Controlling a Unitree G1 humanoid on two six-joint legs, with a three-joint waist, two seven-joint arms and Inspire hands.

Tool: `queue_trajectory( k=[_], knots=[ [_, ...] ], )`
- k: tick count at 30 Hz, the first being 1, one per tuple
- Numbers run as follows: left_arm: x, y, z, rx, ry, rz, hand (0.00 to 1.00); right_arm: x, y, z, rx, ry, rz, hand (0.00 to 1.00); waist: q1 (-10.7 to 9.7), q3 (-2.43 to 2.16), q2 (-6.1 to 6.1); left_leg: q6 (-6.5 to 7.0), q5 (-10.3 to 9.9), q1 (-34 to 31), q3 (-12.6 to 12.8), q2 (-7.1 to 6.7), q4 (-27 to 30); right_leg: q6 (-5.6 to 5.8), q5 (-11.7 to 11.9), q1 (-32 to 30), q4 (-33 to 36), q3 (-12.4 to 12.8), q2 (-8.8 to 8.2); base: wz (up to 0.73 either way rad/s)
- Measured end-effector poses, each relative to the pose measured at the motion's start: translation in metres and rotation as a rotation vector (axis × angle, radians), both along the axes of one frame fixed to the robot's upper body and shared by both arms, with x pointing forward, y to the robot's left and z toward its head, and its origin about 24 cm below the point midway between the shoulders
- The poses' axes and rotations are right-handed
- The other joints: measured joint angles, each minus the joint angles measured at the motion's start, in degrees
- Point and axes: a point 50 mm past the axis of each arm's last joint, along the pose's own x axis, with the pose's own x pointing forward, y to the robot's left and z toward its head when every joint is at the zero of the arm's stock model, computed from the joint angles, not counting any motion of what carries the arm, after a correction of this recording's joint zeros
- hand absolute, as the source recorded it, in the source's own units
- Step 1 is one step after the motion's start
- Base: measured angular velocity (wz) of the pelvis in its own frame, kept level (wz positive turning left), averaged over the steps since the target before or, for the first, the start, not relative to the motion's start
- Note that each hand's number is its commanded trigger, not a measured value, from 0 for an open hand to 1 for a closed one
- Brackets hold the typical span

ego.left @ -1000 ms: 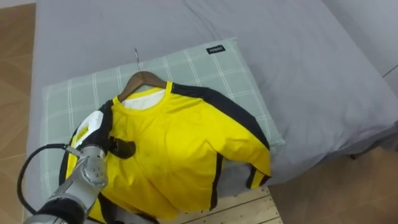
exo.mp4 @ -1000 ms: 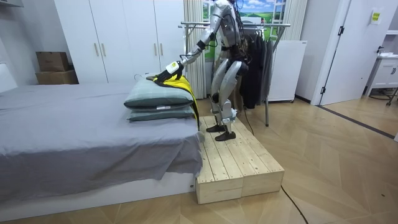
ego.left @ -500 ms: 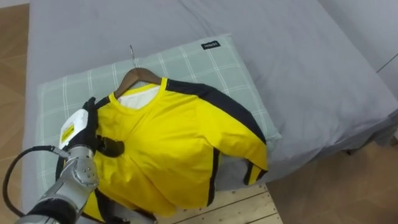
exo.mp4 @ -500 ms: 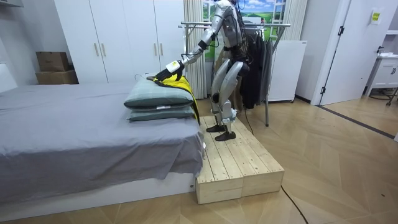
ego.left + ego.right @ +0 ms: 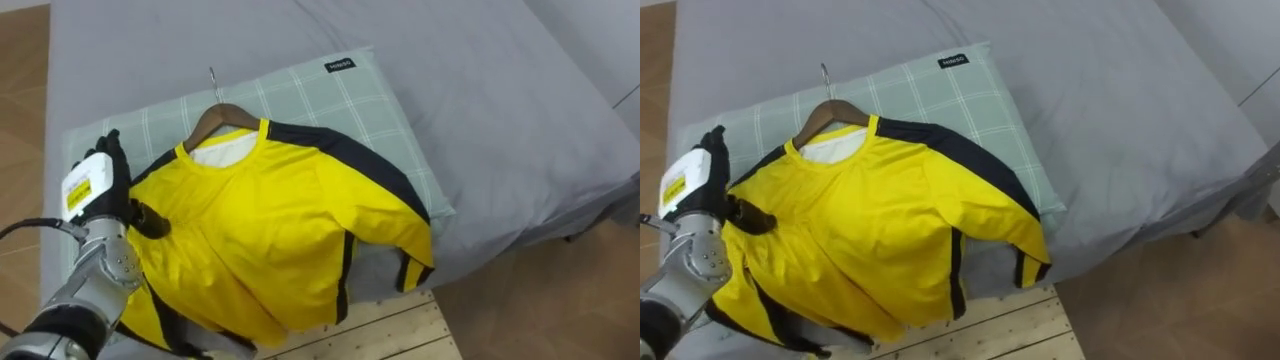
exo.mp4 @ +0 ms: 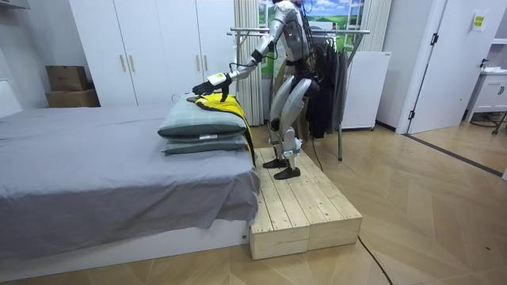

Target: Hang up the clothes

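EYE VIEWS
Garment: yellow T-shirt (image 5: 290, 240) with black stripes. It lies front-up across the centre of the frame on a green checked pillow (image 5: 330, 95), and one sleeve and the hem hang over the pillow's lower edge.
Hanger: wooden hanger (image 5: 222, 112) inside the collar, upper left of centre. Its metal hook points toward the top of the frame and sticks out past the pillow's upper edge.
Left hand (image 5: 95, 185): at the left edge, beside the shirt's shoulder. The fingers are straight and point up-frame, released and grasping nothing. The thumb touches the yellow shoulder cloth.
Support: grey bed (image 5: 480, 110), upper and right part of the frame.

ROOM VIEW
Robot: stands on a wooden platform (image 6: 305, 206) at the bed's end, centre frame. Its left arm reaches toward the room view's left, over the pillow.
Background: clothes rail (image 6: 301, 33) with dark garments (image 6: 321, 79) behind the robot, and a white wardrobe (image 6: 150, 47) at upper left.
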Motion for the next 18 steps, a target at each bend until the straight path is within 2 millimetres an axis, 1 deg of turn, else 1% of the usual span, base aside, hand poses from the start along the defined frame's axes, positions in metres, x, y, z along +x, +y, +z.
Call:
queue_trajectory(
  k=[1,4,8,12,18],
  knots=[
    [0.001,0.000,0.002,0.007,-0.005,0.000,0.00,0.000,0.000,0.000,0.000,0.000,0.000,0.00,0.0,0.02,0.20,0.00,0.0,0.0,0.0,0.00,-0.1,0.01,0.0,0.0,0.0,0.0,0.00,0.00],
    [0.002,0.000,0.005,0.016,-0.026,0.008,0.00,0.001,0.000,0.000,0.002,-0.002,0.001,0.00,0.0,0.03,0.27,0.00,0.0,0.0,0.2,0.01,-0.2,-0.01,0.0,-0.2,0.0,0.1,0.00,0.00],
    [0.002,-0.002,0.004,0.037,-0.017,-0.006,0.00,0.000,-0.001,0.000,0.000,0.001,-0.001,0.00,0.0,0.04,0.26,-0.01,0.0,0.0,0.2,0.01,-0.5,-0.06,0.0,-0.2,-0.1,0.1,0.00,0.00],
    [0.003,-0.006,0.003,0.059,-0.001,-0.034,0.00,-0.001,-0.004,0.001,-0.005,0.005,-0.005,0.00,-0.1,0.14,0.40,0.02,0.0,-0.1,0.2,-0.01,-0.5,-0.07,-0.1,-0.3,-0.1,0.1,-0.02,0.00],
    [0.005,-0.011,0.002,0.068,0.024,-0.077,0.00,-0.001,-0.009,0.002,-0.016,0.006,-0.011,0.00,-0.6,0.24,0.42,0.09,-0.1,-0.8,0.2,-0.03,-0.2,-0.03,-0.6,-1.0,0.3,-0.1,-0.19,0.01]
  ],
)
